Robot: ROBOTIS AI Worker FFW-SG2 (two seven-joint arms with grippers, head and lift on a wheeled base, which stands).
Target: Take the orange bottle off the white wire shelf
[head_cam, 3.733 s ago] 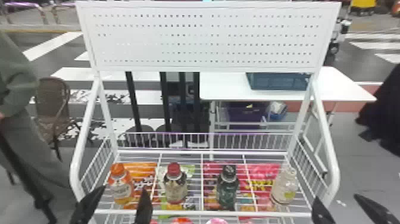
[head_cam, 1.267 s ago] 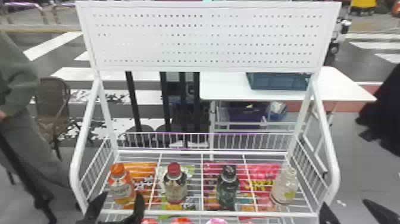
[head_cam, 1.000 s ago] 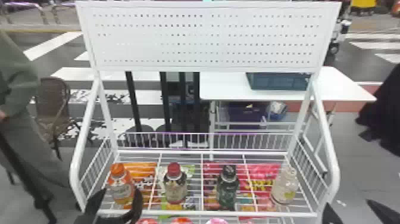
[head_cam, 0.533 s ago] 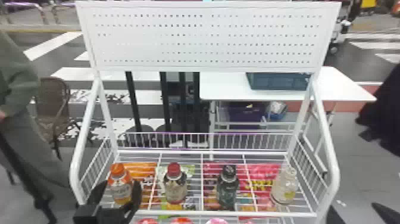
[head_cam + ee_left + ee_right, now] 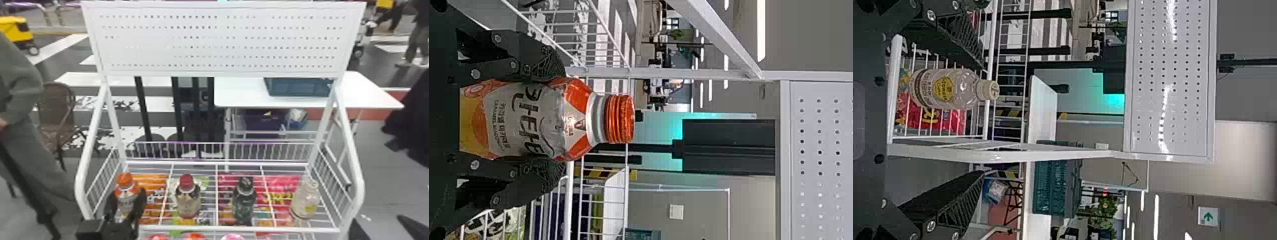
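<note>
- Left gripper [image 5: 558, 120] has closed in, its fingers now holding the orange bottle [image 5: 125, 195] from both sides.
- Bottle upright at the white wire shelf's [image 5: 239, 228] left end; lifting looks next.
- Right gripper [image 5: 983, 120] near the right end, fingers wide.

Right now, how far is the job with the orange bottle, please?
Done: the left gripper is at the orange bottle, with a finger against each side. In hand: the grip, which looks closed on it. Left: lifting the bottle off the white wire shelf, where it appears to stand.
</note>
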